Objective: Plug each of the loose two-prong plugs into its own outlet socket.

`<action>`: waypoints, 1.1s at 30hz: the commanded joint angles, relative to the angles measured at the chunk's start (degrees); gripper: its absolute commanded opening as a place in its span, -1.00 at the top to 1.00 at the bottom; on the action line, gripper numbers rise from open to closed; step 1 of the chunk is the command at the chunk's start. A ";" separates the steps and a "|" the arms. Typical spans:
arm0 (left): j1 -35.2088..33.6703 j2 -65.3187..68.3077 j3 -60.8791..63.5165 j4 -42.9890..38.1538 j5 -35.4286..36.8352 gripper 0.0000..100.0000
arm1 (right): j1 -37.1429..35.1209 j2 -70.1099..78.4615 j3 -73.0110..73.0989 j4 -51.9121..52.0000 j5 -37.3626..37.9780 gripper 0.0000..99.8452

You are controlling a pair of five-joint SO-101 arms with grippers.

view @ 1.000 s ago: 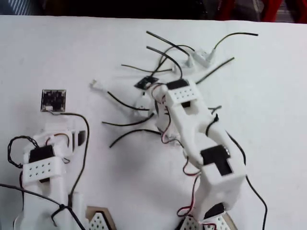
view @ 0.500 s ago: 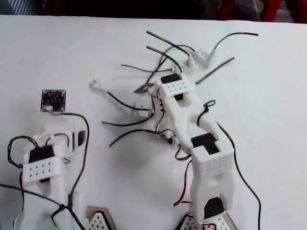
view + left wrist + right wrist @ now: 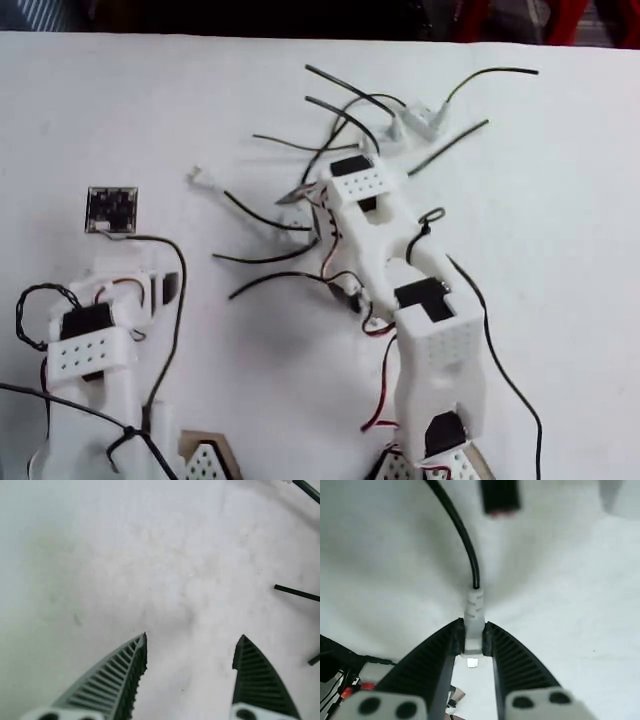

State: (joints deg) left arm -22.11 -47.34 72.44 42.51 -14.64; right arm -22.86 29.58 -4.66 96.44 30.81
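You're pinching the white plug [image 3: 474,611] by its ribbed collar in the right jaws; it's looking light and stiff there, with its limp black cable [image 3: 461,535] trailing. Left jaws are gaping open.

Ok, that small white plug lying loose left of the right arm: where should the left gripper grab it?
Probably the white plug body, from straight above, clamping across its narrow sides. It lies flat on the table, black cable trailing toward the right arm, so stay off that end.

Your surface [image 3: 100,555]: matt white, faintly smudged. Your left claw [image 3: 192,647] and right claw [image 3: 474,626]: dark, ribbed, matt plastic. The plug [image 3: 474,612]: white ridged plastic; its cable [image 3: 459,527] smooth, glossy black.
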 commanded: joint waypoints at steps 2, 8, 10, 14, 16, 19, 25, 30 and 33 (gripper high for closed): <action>-0.31 -1.01 -0.18 -1.23 -0.26 0.45 | -0.75 -0.48 -1.41 1.10 0.18 0.97; -0.31 -1.01 -0.18 -1.23 -0.26 0.45 | -1.01 -0.57 1.49 1.10 0.44 0.97; -0.31 -1.01 -0.18 -1.23 -0.26 0.45 | -1.36 -0.92 2.02 1.19 0.44 0.97; -0.31 -1.01 -0.18 -1.23 -0.26 0.45 | -1.63 -0.40 2.11 0.92 0.09 0.97; -0.31 -1.01 -0.18 -1.23 -0.26 0.45 | -2.59 0.84 3.52 0.04 0.35 0.97; -0.31 -1.01 -0.18 -1.23 -0.26 0.45 | -3.91 2.68 4.13 -0.04 0.09 0.97; -0.31 -1.01 -0.18 -1.23 -0.26 0.45 | -3.30 -2.95 2.55 1.01 -0.09 0.97; -0.31 -1.01 -0.18 -1.23 -0.26 0.45 | -3.03 -14.99 2.55 1.63 -1.93 0.97; -0.31 -1.01 -0.18 -1.23 -0.26 0.45 | -3.12 -23.08 2.55 1.45 -6.33 0.97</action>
State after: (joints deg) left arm -22.11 -47.34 72.44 42.51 -14.64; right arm -25.76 16.31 -1.05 96.88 27.82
